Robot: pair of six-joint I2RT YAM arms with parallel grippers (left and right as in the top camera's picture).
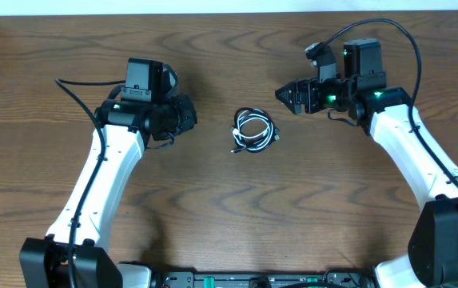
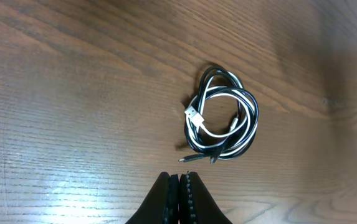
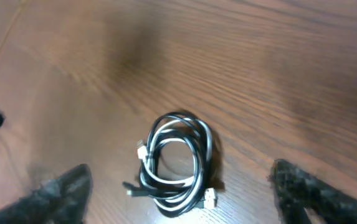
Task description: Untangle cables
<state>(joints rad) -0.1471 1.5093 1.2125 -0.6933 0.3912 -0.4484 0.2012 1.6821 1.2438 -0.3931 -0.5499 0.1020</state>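
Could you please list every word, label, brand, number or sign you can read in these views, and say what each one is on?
None: no text can be read in any view.
cables: no label or marking shows on the cords or plugs.
left arm and right arm: no brand or number is legible; any print is too small to tell.
table: wood grain only, no writing.

Two long white arm shells (image 1: 101,184) on show, each capped with chunky black joint housings (image 1: 161,116). Small green lights (image 1: 328,100) glow at the right wrist. A thick black wire (image 1: 388,28) arcs over that arm. Up close, the left gripper (image 2: 179,179) has smooth black fingers (image 2: 162,202) with ribbed inner edges; the right gripper (image 1: 284,94) looks dark, rough and blurred.
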